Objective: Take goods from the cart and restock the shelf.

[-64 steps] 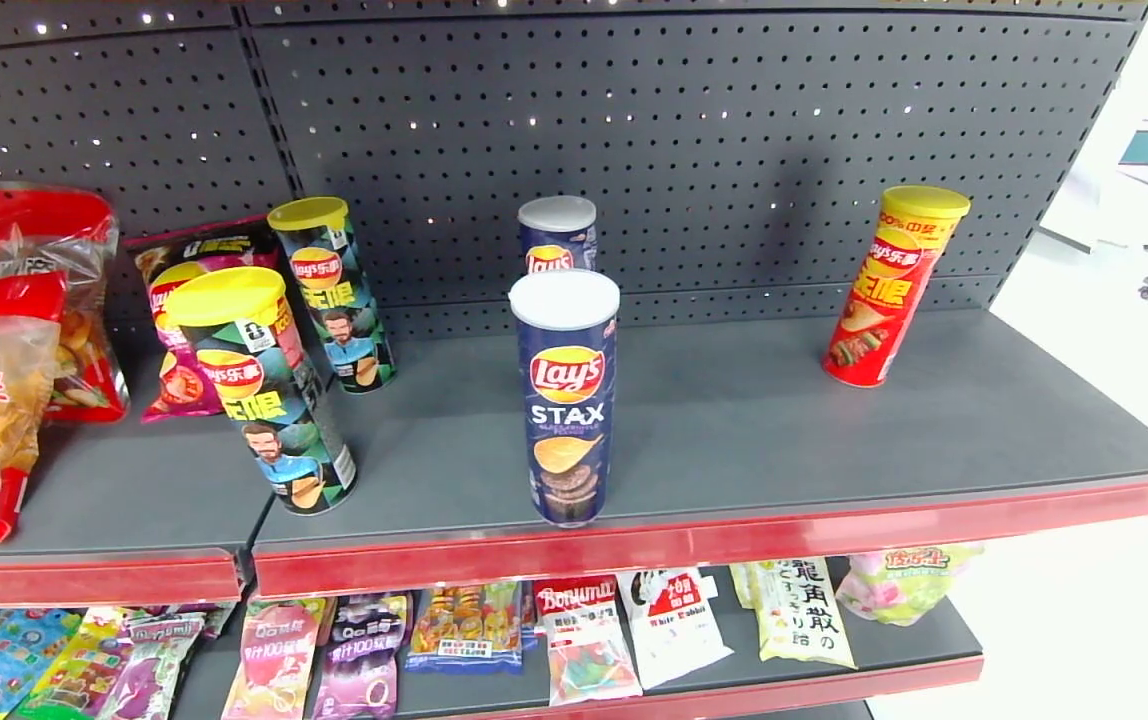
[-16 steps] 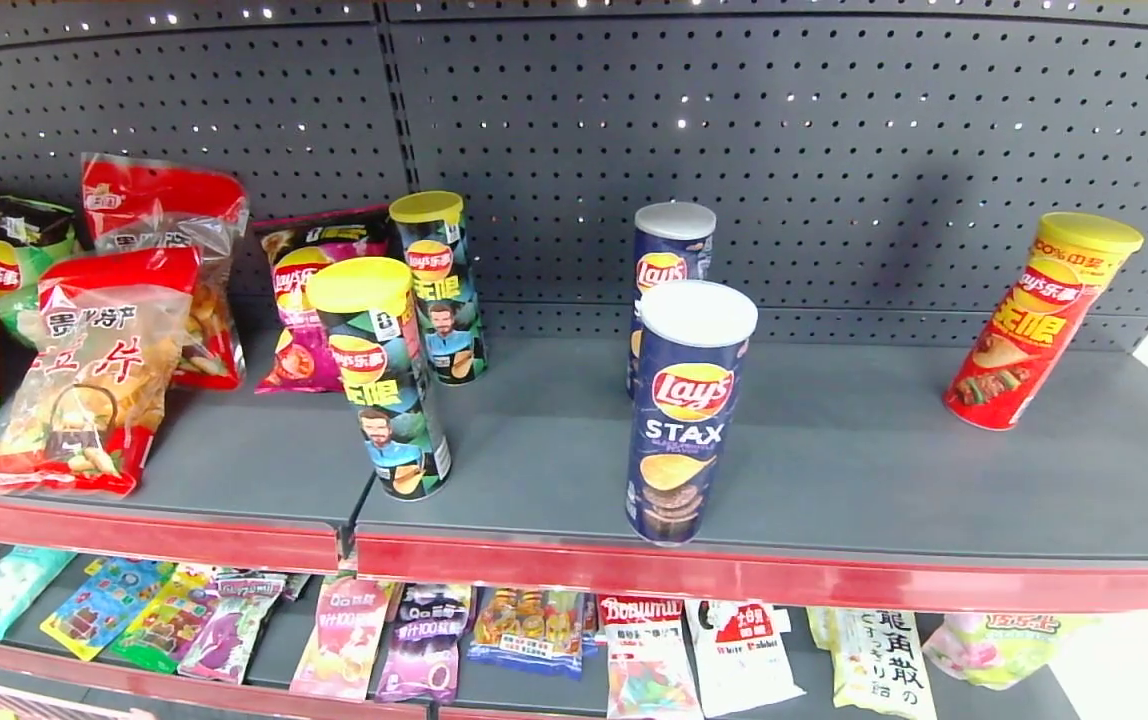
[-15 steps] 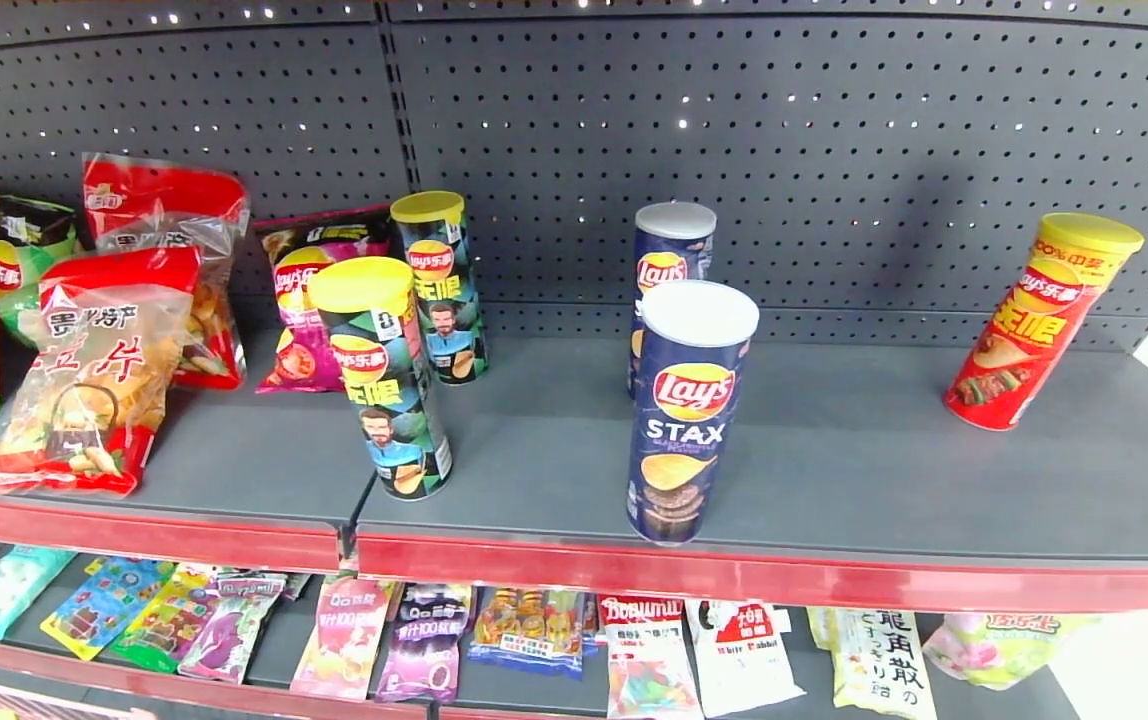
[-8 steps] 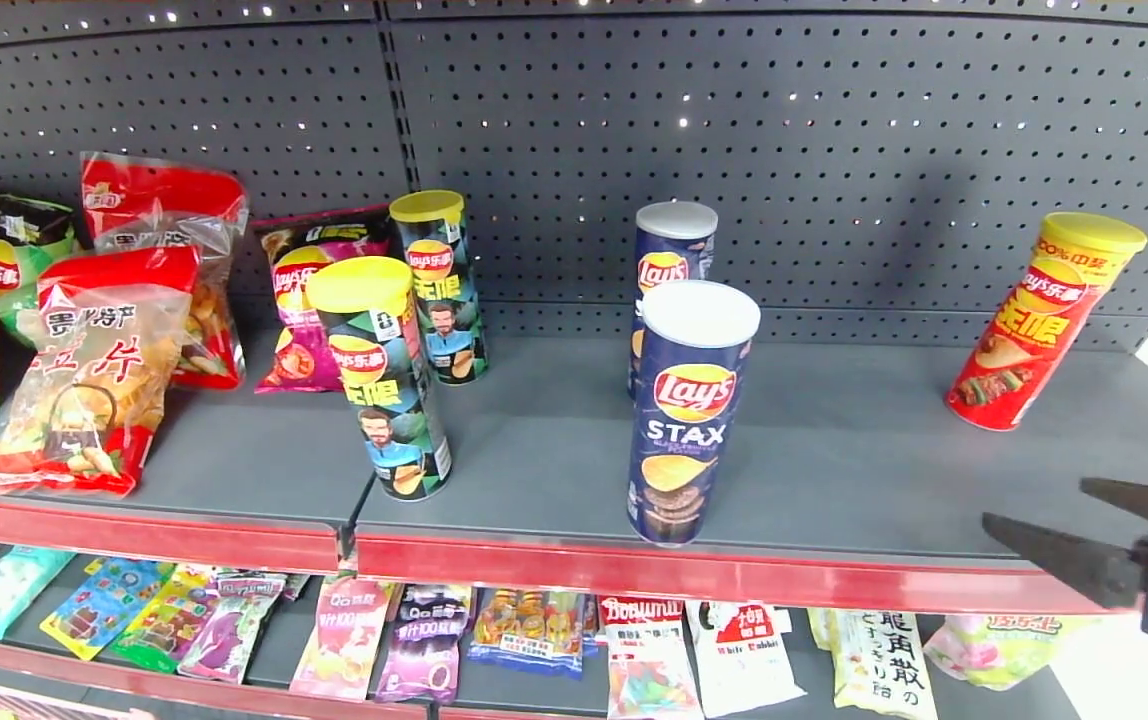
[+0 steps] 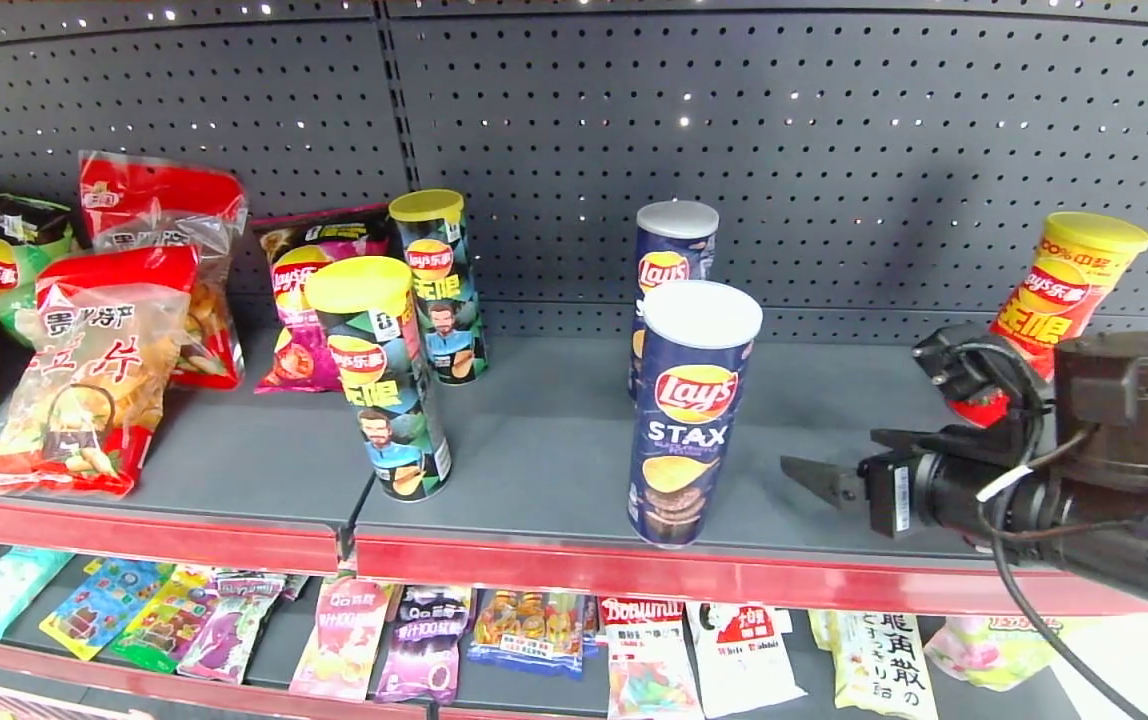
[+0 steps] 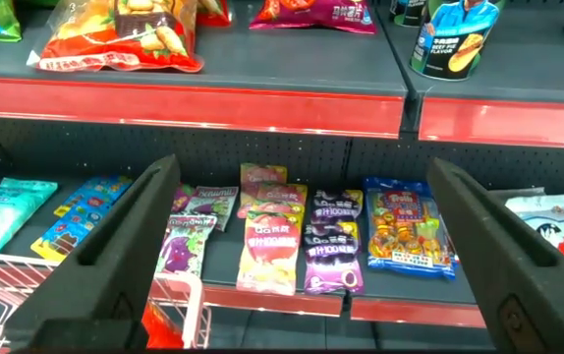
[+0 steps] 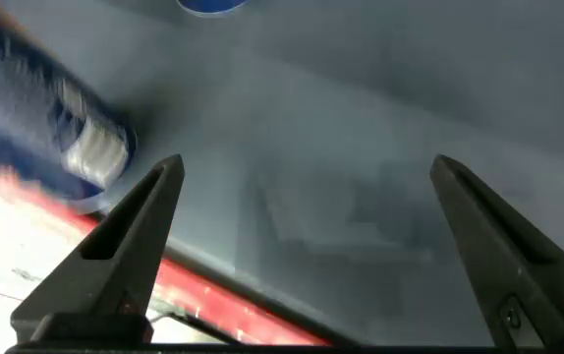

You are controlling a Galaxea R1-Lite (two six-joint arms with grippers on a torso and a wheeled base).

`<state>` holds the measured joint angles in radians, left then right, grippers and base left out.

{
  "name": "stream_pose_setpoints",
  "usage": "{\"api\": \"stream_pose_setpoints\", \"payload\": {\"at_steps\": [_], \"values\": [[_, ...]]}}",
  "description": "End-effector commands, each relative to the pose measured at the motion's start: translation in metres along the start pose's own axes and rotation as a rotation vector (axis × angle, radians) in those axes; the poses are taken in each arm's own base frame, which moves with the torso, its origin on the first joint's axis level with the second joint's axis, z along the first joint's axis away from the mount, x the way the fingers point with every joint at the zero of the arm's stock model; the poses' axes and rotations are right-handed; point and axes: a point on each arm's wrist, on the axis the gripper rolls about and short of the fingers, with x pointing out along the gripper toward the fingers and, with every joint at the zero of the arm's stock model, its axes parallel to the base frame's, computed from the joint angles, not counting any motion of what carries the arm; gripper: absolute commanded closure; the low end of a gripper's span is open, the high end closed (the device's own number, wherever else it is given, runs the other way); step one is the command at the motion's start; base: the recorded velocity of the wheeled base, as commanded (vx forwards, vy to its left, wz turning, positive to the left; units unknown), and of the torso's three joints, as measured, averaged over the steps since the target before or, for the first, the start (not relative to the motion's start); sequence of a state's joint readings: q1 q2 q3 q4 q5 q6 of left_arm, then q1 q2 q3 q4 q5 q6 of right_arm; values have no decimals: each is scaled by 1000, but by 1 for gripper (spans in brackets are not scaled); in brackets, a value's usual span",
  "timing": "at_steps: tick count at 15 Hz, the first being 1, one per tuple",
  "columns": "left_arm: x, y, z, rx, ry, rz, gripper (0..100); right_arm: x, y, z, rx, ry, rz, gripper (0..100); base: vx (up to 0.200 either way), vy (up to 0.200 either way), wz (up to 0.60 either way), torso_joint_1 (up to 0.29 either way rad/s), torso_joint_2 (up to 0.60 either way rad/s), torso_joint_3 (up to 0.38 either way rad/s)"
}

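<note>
The grey shelf (image 5: 554, 440) with a red front lip carries upright chip cans. A dark blue can (image 5: 689, 410) stands near the front edge with a second blue can (image 5: 672, 250) behind it. My right gripper (image 5: 834, 452) hovers low over the shelf just right of the front blue can, open and holding nothing (image 7: 307, 167). That can's base (image 7: 56, 128) shows beside one finger. A red can (image 5: 1064, 290) leans at the back right, partly hidden by my right arm. My left gripper (image 6: 302, 169) is open and empty, below, in front of the lower shelf.
Two yellow-lidded cans (image 5: 379, 375) (image 5: 439, 285) stand left of centre, with snack bags (image 5: 94, 370) further left. Candy packets (image 6: 331, 251) lie on the lower shelf. A red and white corner of the cart (image 6: 179, 305) sits under my left gripper. Bare shelf (image 5: 834, 380) lies between the blue and red cans.
The head camera shifted left earlier. In the last half second my right arm came in from the right and moved left over the shelf toward the front blue can, now covering the red can's base.
</note>
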<state>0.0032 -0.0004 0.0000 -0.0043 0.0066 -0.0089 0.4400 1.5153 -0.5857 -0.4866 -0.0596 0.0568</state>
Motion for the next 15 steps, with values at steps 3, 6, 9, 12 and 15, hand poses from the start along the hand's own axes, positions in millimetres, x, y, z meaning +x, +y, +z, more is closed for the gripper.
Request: {"api": "stream_pose_setpoints", "payload": {"at_steps": [3, 6, 9, 12, 15], "values": [[0, 0, 0, 0, 0, 1, 0, 28, 17, -2, -28, 53, 40, 0, 0, 0, 0, 0, 0, 0], [0, 0, 0, 0, 0, 1, 0, 36, 19, -1, -36, 60, 40, 0, 0, 0, 0, 0, 0, 0], [0, 0, 0, 0, 0, 1, 0, 38, 20, -2, -54, 68, 42, 0, 0, 0, 0, 0, 0, 0], [0, 0, 0, 0, 0, 1, 0, 37, 23, -4, -89, 73, 52, 0, 0, 0, 0, 0, 0, 0], [0, 0, 0, 0, 0, 1, 0, 35, 23, -4, -98, 71, 51, 0, 0, 0, 0, 0, 0, 0]]}}
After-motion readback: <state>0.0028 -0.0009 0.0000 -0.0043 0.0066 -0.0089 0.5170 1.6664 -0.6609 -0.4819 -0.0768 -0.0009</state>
